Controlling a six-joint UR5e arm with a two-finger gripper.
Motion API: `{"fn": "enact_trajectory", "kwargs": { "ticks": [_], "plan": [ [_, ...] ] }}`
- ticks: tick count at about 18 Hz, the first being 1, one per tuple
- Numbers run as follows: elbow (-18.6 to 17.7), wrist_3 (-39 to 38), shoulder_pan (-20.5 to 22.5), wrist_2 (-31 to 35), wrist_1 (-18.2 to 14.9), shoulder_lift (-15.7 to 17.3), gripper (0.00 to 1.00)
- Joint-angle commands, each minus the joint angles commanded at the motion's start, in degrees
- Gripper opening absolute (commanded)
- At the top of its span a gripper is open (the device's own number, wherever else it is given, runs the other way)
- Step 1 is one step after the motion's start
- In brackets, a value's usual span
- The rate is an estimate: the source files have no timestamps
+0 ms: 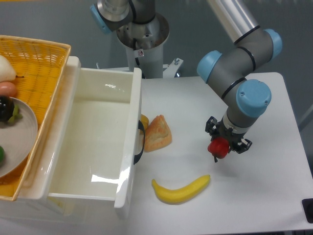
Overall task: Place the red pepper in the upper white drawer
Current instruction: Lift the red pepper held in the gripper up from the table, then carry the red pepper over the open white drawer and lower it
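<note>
Gloss on the small red bell pepper (218,148) suggests slipperiness, yet we judge it light and firm; our black two-finger gripper (219,148) clasps its sides above the table, well right of the glossy white plastic drawer (93,142).

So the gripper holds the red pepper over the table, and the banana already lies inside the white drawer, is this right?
Not quite. The gripper does hold the red pepper over the table, but the banana is not in the white drawer. The camera view shows it lying on the table, in front of the bread wedge; nothing is visible in the drawer.
</note>
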Motion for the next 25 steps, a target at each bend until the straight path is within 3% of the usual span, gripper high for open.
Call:
{"fn": "enact_trajectory", "kwargs": {
  "ticks": [7,13,19,25],
  "plan": [
    [0.88,-0.96,0.0,-0.09,-0.79,1.05,0.21],
    [2.28,-7.02,-0.26,-4.12,-7.11,6.85,0.21],
    [2.29,-15.98,-2.11,-11.06,-7.47,12.56,0.21],
    [2.11,-19.68,-6.67,-11.69,-8.61,17.22,0.22]
  ]
}}
